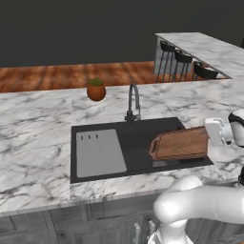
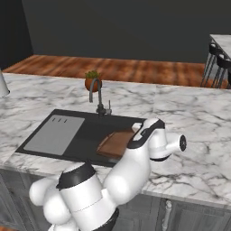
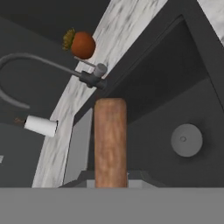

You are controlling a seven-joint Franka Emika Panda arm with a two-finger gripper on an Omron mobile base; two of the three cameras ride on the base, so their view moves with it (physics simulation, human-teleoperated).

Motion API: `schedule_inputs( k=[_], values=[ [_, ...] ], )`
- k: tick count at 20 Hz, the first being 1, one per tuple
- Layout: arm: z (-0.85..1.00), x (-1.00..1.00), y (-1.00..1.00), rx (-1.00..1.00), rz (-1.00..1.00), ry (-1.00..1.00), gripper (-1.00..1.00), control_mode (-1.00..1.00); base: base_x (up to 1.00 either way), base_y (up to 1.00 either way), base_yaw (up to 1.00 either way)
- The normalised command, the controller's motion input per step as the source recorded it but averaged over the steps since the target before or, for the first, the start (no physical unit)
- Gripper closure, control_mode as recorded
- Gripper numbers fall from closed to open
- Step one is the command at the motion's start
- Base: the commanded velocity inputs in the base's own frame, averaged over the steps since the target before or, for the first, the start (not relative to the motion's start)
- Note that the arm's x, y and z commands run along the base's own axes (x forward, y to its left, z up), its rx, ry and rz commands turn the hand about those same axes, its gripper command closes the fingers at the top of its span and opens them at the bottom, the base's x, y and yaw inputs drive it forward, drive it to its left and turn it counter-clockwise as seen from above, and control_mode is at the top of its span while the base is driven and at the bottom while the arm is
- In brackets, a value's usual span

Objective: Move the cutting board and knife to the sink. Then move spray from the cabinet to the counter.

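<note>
While tilted over the sink (image 1: 95, 171), cutting board (image 1: 181, 144) clamped in pincer (image 1: 209, 138), apparently by its plain end

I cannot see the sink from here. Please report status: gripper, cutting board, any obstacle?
Gripper shut on cutting board. Board tilted on edge over the sink basin, right side. Faucet behind, apart from board. Nothing in the way.

A potted plant (image 1: 96, 89) stands behind the faucet (image 1: 133, 102), 3 stools (image 1: 183, 63) beyond.

- Left and right base views look forward and down from behind the arm, sharing the sink (image 1: 95, 178) and faucet (image 1: 133, 102).
- Hand view sits close, seemingly looking along the cutting board (image 3: 110, 144) into the basin.
</note>
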Motion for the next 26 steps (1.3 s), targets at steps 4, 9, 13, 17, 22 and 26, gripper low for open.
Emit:
schedule_inputs(
  k=[4,9,13,17,22,26],
  values=[
    [-0.02,0.26,0.16,0.00,0.04,0.04,1.00,-1.00,0.00,0.00,0.00],
    [-0.04,0.20,0.15,0.00,0.06,0.05,1.00,-1.00,0.00,0.00,0.00],
    [-0.09,0.22,0.17,0.00,0.08,0.06,1.00,-1.00,0.00,0.00,0.00],
    [-0.08,0.28,0.15,0.00,0.11,0.05,1.00,-1.00,0.00,0.00,0.00],
    [-0.08,0.29,0.12,0.00,0.09,0.03,1.00,-1.00,0.00,0.00,0.00],
    [-0.10,0.32,0.11,0.00,0.07,0.03,1.00,-1.00,0.00,0.00,0.00]
  ],
)
